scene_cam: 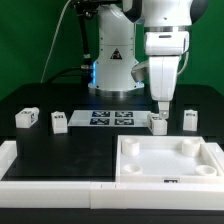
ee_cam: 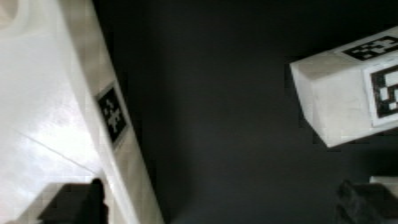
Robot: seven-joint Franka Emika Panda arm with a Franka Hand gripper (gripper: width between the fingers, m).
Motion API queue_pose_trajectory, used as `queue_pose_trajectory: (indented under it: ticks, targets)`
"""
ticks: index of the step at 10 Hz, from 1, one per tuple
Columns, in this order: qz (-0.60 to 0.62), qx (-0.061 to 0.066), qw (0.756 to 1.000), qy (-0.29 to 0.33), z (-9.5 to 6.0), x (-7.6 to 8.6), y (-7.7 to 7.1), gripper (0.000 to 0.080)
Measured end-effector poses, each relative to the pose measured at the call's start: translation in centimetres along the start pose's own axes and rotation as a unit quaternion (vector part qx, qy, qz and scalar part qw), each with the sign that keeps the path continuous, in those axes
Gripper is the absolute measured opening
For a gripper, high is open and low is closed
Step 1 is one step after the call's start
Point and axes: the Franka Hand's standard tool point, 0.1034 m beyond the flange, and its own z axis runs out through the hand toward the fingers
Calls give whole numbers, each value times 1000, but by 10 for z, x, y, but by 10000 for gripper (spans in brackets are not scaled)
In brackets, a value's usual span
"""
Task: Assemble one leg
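Several small white legs stand on the black table in the exterior view: two toward that view's left and two toward its right. My gripper hangs just above the nearer right-hand leg, fingers pointing down. In the wrist view this leg shows two marker tags and lies off to one side, near one fingertip. It is not between the fingers. The gripper is open and empty, with black table and the tray's white edge between its dark fingertips.
The large flat white tray-like piece with round corner sockets lies in front of the gripper. Its tagged edge shows in the wrist view. The marker board lies mid-table. A white border rail runs along the table's front left.
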Motion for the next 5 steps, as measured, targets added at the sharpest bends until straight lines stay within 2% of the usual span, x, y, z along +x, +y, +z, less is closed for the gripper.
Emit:
queue_pose_trajectory:
  ticks: [2,3,4,5]
  targets:
    - [101,1,995,1,0,0,-1,649]
    - [196,-7,980,15,0,-2,-4,649]
    - [301,-1,953,17,3,-2,-18,649]
    - [370,5,929,16,4,6,-26,649]
